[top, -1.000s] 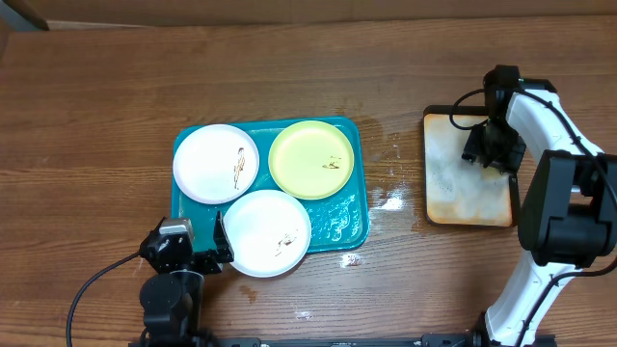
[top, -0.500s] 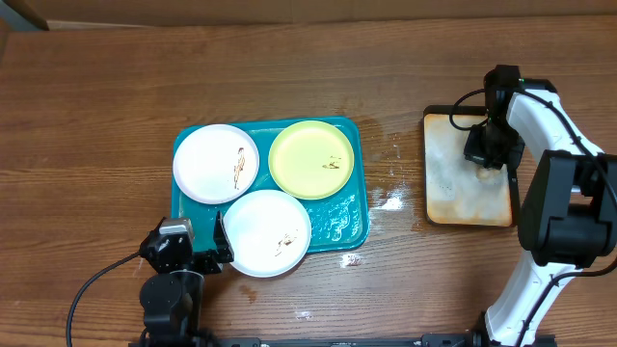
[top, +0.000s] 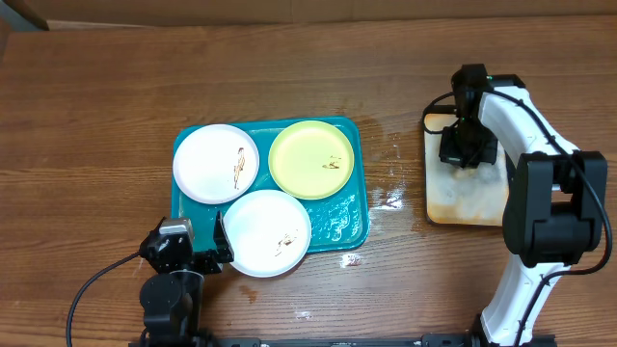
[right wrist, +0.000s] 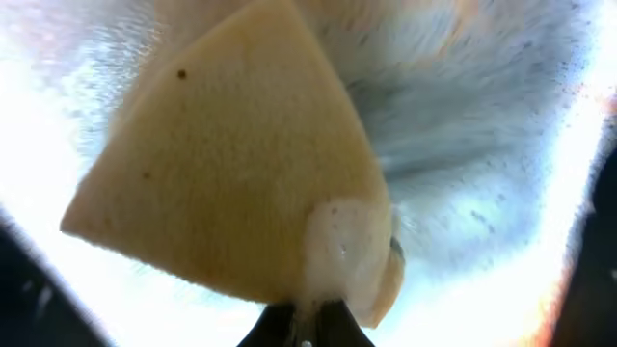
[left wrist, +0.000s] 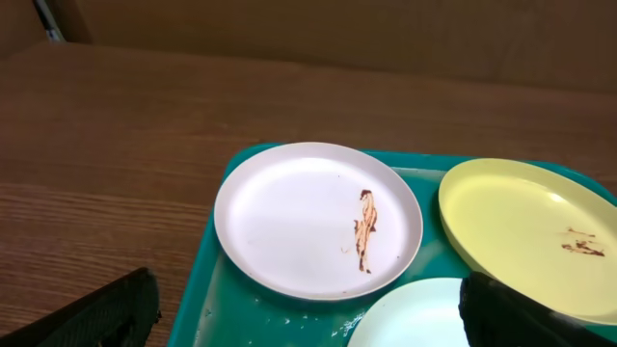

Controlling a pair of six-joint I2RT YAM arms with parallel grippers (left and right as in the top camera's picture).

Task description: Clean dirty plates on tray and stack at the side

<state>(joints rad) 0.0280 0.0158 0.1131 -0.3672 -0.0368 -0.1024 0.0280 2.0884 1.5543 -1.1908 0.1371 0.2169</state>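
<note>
sponge-soaping step, i'd say: the right gripper [top: 467, 146], clamped on a tan wedge foam sponge [right wrist: 227, 173], hangs over the black-rimmed rust-stained tray [top: 472, 204] at three o'clock, and next it should let go of that there, away from the three smeared round plates [top: 216, 163] on the teal plastic tray [top: 347, 220] at centre, with the left gripper [top: 214, 253] sitting spread-fingered at seven.

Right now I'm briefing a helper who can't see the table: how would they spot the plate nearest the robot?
Find the teal tray on the wooden table; it carries three plates. The one meant is the white plate at the tray's near edge. Unlike the other white plate and the yellow-green plate behind it, it overhangs the rim.
</note>
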